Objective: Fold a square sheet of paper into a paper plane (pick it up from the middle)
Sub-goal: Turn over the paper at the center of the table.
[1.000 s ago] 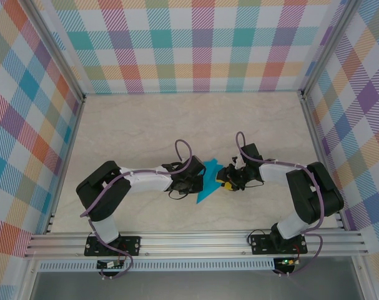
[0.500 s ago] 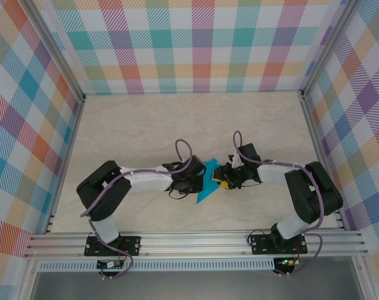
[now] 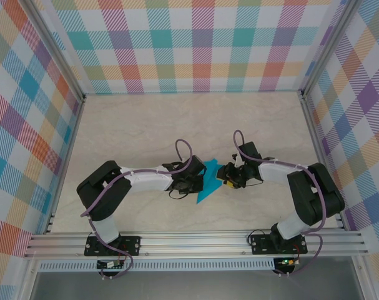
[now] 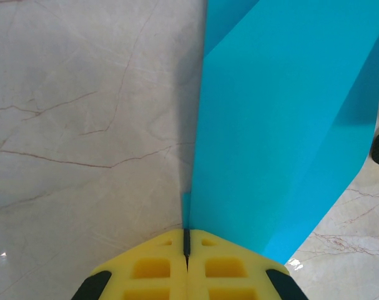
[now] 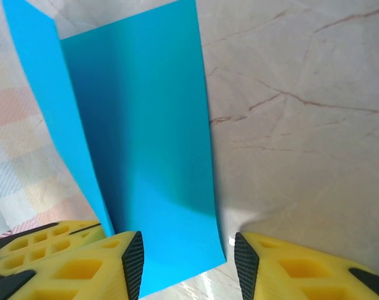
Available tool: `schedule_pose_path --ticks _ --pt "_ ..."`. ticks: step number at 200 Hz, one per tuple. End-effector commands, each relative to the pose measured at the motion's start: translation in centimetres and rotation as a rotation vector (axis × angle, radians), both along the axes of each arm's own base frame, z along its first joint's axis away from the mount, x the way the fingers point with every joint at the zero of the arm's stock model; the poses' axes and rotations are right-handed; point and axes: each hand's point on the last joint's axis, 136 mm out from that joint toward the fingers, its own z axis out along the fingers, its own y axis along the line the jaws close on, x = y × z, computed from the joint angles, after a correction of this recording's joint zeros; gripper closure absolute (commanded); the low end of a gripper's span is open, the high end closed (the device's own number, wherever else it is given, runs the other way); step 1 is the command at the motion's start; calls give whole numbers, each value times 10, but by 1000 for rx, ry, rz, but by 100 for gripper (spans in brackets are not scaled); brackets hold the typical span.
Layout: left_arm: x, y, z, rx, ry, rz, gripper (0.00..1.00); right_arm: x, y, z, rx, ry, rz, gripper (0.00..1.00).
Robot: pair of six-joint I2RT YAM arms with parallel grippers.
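The teal-blue sheet of paper (image 3: 208, 182) is folded lengthwise and lies mid-table between the two arms. My left gripper (image 3: 200, 180) is shut on its folded edge. In the left wrist view the yellow jaws (image 4: 186, 242) meet on the paper (image 4: 283, 125), which rises ahead of them. My right gripper (image 3: 225, 179) faces it from the right, open. In the right wrist view a flap of the paper (image 5: 139, 137) hangs between the spread fingers (image 5: 123, 265), close to the left pad and clear of the right one; the gripper's midpoint (image 5: 188, 265) lies over the flap's lower edge.
The marble-look table (image 3: 145, 125) is walled by plaid panels on three sides. An aluminium rail (image 3: 195, 240) carrying both arm bases runs along the near edge. The left gripper's yellow fingertips (image 5: 27, 250) sit just beside my right gripper's left finger.
The right gripper has shifted slightly left toward the paper and its jaws have spread a little wider. The left gripper and the paper have held still.
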Motion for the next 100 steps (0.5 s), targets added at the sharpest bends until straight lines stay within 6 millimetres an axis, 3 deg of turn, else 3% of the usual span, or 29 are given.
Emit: schedule_pose_path --ticks 1,32,100 --pt "-6 7 -15 30 56 9 100 -2 10 -5 43 17 41 56" --pt "-8 6 -16 31 61 5 100 -5 17 -2 85 15 56 63" --pt "-7 4 -16 21 65 4 100 -10 15 3 87 9 59 65"
